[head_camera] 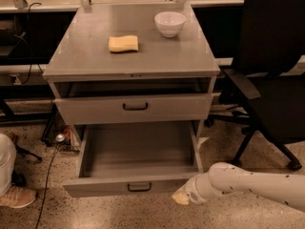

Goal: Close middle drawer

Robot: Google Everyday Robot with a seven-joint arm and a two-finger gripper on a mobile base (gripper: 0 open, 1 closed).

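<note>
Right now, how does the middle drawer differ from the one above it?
The middle drawer is pulled far out, inside showing; the upper drawer barely sticks out. The middle drawer's front is low; the upper drawer's is taller. The pincer sits by the middle drawer's front right corner, not the upper drawer. Both are grey with dark loop handles.

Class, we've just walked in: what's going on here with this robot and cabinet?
The robot's arm reaches in from the lower right, its hand low beside the right front corner of the middle drawer, which stands pulled far out and looks empty. The drawer above is open only a crack. A yellow sponge and a white bowl sit on the cabinet top.
</note>
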